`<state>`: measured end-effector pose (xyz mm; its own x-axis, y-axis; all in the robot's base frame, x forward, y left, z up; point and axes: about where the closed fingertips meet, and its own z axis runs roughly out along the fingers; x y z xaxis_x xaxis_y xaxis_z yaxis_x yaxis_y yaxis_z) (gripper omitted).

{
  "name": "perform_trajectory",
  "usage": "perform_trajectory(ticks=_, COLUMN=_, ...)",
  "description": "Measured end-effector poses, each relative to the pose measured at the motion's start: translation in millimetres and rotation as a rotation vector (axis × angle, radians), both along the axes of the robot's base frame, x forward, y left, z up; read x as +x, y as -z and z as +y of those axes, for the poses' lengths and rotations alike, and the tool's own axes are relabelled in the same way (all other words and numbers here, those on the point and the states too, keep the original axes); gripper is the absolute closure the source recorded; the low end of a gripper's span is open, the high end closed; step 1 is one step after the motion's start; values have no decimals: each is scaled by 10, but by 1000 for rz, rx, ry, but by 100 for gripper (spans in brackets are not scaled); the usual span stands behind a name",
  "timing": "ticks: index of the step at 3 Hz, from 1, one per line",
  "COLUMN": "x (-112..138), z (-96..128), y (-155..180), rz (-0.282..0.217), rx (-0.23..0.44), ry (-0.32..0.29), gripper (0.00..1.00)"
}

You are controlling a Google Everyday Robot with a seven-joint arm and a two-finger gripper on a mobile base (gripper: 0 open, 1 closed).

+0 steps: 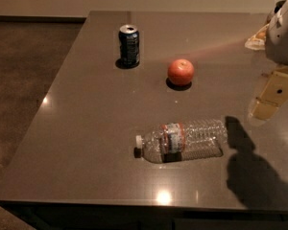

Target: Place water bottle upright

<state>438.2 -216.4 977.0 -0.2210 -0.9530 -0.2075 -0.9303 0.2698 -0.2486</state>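
The water bottle point(185, 140) lies on its side on the dark table point(86, 128), near the front edge. It is clear and ribbed, with a blue-white label with an orange-red band. Its white cap point(139, 141) points left. My gripper point(272, 96) hangs from the white arm point(285, 32) at the right edge of the view. It is above the table, to the right of the bottle and farther back, and does not touch it. Its shadow point(252, 171) falls on the table just right of the bottle's base.
A dark blue soda can point(129, 45) stands upright at the back left. A red round fruit point(181, 72) sits mid-table behind the bottle. My gripper's other finger is at the far right, partly hidden by the arm. The table's left edge drops to the floor point(19, 71).
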Motion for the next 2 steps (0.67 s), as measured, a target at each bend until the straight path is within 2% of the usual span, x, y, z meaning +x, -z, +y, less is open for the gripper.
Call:
perform_trajectory(ticks=1, x=0, z=1, y=0, rz=0, rx=0, ry=0, gripper=0)
perform_trajectory(ticks=2, x=-16, z=257, y=80, rz=6, rx=4, ry=-62, gripper=0)
